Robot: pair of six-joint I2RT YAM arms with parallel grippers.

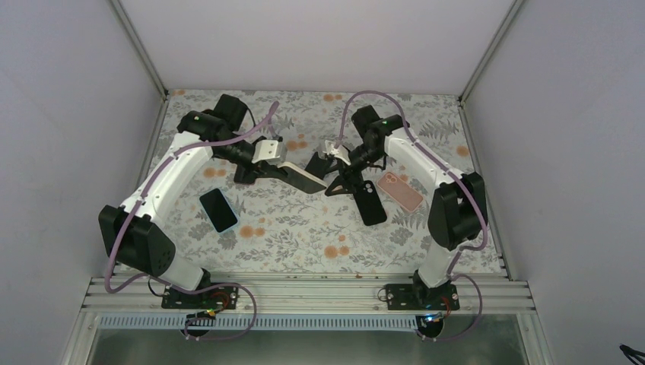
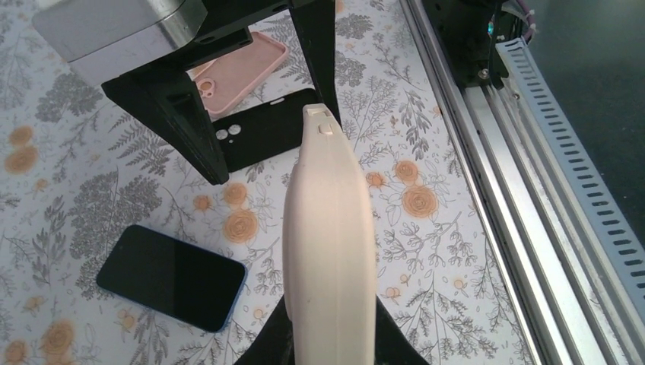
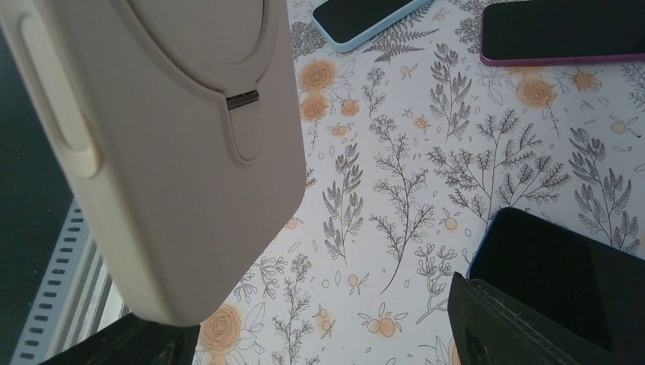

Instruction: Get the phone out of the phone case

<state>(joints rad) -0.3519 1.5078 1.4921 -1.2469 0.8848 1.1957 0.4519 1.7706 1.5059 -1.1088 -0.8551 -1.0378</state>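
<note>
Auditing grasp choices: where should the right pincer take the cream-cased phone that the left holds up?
Probably its free end, approached from the right arm's side: the left pincer clamps the other end, so the cream-cased phone juts out above the table.

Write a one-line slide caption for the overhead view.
Left gripper holds a cream-cased phone above the floral-patterned table while the open right gripper sits at its free end.

Lab rig — white-walled enclosure point(image 1: 319, 38), aluminium rail point(image 1: 304, 293)
</note>
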